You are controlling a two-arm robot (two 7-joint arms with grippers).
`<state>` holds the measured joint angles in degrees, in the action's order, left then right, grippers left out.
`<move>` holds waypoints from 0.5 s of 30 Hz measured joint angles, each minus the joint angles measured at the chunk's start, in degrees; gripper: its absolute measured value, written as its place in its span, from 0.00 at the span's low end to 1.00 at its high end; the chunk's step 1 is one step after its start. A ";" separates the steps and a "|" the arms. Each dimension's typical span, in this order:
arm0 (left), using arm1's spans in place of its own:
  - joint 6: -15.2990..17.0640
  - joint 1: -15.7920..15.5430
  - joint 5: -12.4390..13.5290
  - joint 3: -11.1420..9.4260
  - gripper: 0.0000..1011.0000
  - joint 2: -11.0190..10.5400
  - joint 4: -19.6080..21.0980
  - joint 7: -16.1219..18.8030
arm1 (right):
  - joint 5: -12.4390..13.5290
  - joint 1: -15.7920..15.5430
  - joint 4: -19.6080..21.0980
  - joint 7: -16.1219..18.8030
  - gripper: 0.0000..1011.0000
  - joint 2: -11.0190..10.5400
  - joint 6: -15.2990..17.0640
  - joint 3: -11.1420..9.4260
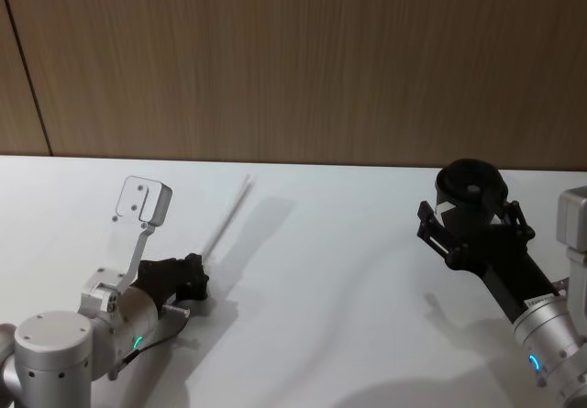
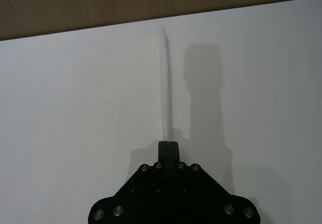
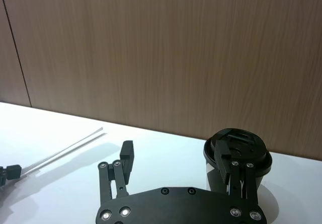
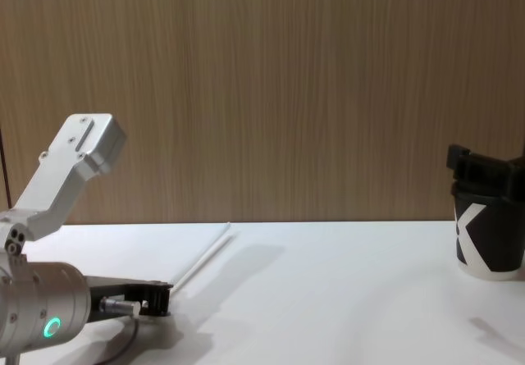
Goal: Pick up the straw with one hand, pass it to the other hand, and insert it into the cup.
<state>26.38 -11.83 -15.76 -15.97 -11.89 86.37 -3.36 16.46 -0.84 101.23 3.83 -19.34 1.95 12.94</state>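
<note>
Head view tells me the pickup is done: my left end effector (image 1: 198, 269) is clamped on the near end of the straw (image 1: 227, 217), over the desk's (image 1: 348, 270) left half. Handover and insertion are not yet done. The straw's long axis points toward the back edge, leaning slightly right. My right end effector (image 3: 175, 153) gapes wide and empty just beside the cup (image 1: 470, 186), near the right edge.

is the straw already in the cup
No, the straw is clamped at one end in the left gripper, well to the left of the cup.
</note>
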 joint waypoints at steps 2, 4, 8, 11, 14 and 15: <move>-0.71 -0.11 0.41 -0.40 0.00 -0.43 0.15 -0.71 | 0.00 0.00 0.00 0.00 0.99 0.00 0.00 0.00; -1.50 -0.27 0.83 -0.87 0.00 -0.98 0.35 -1.49 | 0.00 0.00 0.00 0.00 0.99 0.00 0.00 0.00; -3.07 -0.61 1.66 -1.67 0.00 -1.99 0.78 -3.05 | 0.00 0.00 0.00 0.00 0.99 0.00 0.00 0.00; -4.53 -0.88 2.37 -2.31 0.00 -2.74 1.17 -4.38 | 0.00 0.00 0.00 0.00 0.99 0.00 0.00 0.00; -5.72 -1.11 2.91 -2.79 0.00 -3.35 1.50 -5.39 | 0.00 0.00 0.00 0.00 0.99 0.00 0.00 0.00; -6.42 -1.25 3.19 -3.07 0.00 -3.72 1.70 -6.00 | 0.00 0.00 0.00 0.00 0.99 0.00 0.00 0.00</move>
<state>19.96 -13.08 -12.57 -19.05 -15.60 88.07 -9.36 16.46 -0.84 101.23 3.83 -19.34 1.95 12.94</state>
